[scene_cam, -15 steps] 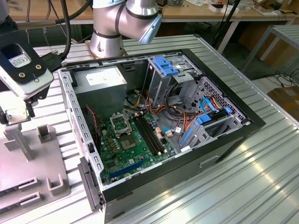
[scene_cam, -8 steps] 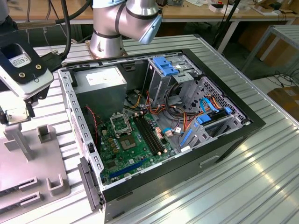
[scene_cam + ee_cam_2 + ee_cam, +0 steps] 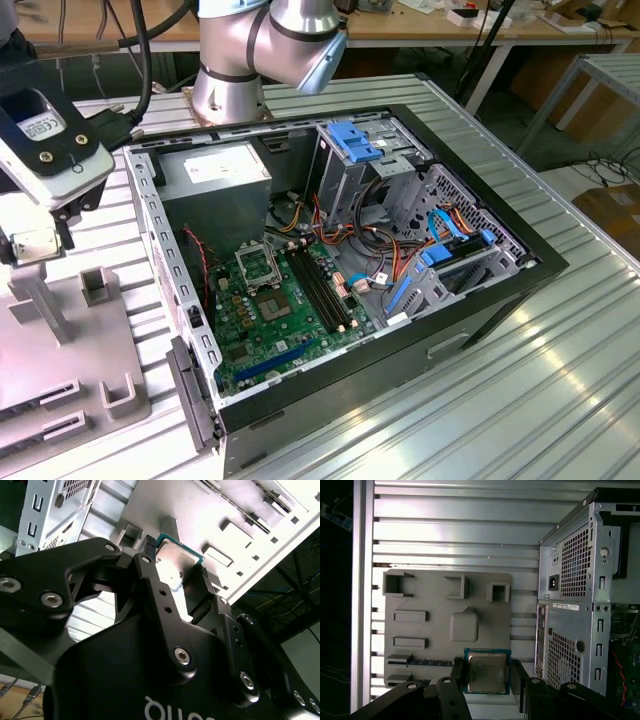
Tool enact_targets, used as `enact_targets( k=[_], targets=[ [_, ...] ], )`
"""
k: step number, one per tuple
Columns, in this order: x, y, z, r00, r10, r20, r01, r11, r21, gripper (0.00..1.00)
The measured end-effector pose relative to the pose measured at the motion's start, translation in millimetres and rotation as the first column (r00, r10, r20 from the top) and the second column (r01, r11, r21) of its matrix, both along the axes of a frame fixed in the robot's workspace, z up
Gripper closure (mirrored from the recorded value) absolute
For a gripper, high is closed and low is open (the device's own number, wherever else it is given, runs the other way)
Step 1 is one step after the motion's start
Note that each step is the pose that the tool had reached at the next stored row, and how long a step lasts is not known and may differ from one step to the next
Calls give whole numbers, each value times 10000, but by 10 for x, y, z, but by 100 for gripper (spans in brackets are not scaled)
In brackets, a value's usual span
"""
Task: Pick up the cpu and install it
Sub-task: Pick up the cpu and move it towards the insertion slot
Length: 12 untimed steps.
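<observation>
The cpu [image 3: 486,674] is a small square chip with a dull silvery top and a green rim. It sits between the two black fingers of my gripper [image 3: 488,669], which press on its opposite edges. In the second wrist view the cpu [image 3: 172,562] hangs clear of the grey plate behind it, gripped by the gripper [image 3: 176,560]. In the exterior view my tool head [image 3: 45,140] hovers over the grey plate at the exterior view's left, beside the open computer case [image 3: 500,290]. Inside the case lies the green motherboard [image 3: 290,320] with its metal socket frame [image 3: 257,262].
The grey fixture plate [image 3: 445,625] carries raised pockets, slots and a square pad [image 3: 464,626]. The case's perforated rear wall [image 3: 575,605] stands close beside the gripper. Drive cages, blue clips and cable bundles [image 3: 400,250] crowd the case. The ribbed metal table [image 3: 520,400] extends around it.
</observation>
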State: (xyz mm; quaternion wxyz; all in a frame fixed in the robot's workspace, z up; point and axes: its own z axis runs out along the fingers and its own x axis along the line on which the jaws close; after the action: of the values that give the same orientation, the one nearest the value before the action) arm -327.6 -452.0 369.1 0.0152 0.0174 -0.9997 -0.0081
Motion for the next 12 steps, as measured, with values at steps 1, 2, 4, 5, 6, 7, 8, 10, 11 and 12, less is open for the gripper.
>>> enact_targets(
  k=[1,2,4,5,6,7,8,10,11,12],
  targets=[
    [0,0,0,10000,0,0,0,10000,0,53],
    [0,0,0,10000,0,1,0,10000,0,53],
    [7,-1,3,10000,2,-2,-2,10000,-3,53],
    [14,-1,2,10000,2,-1,-2,10000,-1,53],
    [21,0,2,10000,2,-1,-2,10000,-1,53],
    [53,0,1,10000,0,1,0,10000,0,53],
    [134,0,1,10000,0,0,0,10000,0,53],
    [313,0,1,10000,0,0,0,10000,-1,53],
    [341,0,1,10000,0,0,0,10000,-1,53],
    [356,0,1,10000,0,-1,0,10000,-1,53]
  ],
)
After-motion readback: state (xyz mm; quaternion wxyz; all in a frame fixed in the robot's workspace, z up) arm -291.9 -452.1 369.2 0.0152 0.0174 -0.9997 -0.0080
